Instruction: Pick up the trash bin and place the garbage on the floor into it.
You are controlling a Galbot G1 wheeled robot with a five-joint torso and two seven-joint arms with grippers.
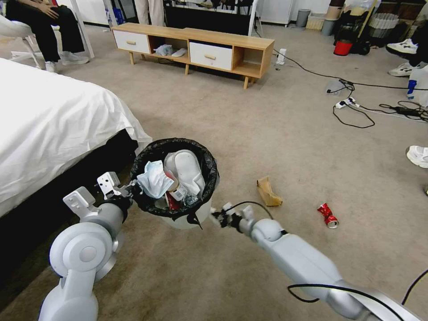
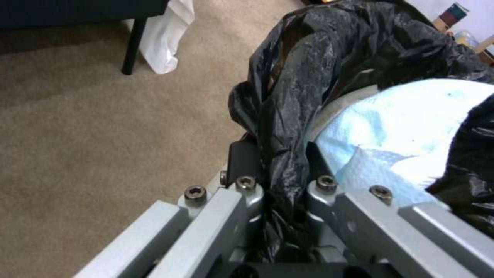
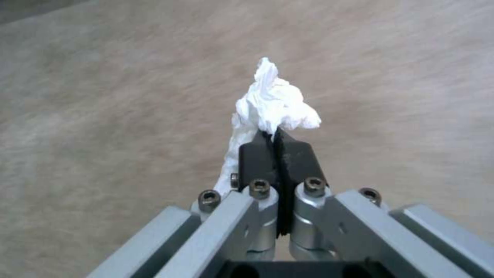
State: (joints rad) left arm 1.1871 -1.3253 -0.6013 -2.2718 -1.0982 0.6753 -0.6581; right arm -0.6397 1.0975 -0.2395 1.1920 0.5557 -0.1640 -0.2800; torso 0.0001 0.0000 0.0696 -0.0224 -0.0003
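Bin [image 1: 192, 217] rim pinched by left gripper [image 2: 275, 170]; tissue [image 3: 273, 104] clamped in right gripper [image 3: 278, 144] beside it, above carpet [image 1: 290, 147].

Litter-filled trash bin [image 1: 178, 209] between both end effectors, above beige floor [image 1: 276, 147].

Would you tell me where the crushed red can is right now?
In the head view the crushed red can lies on the carpet, right of the cardboard piece.
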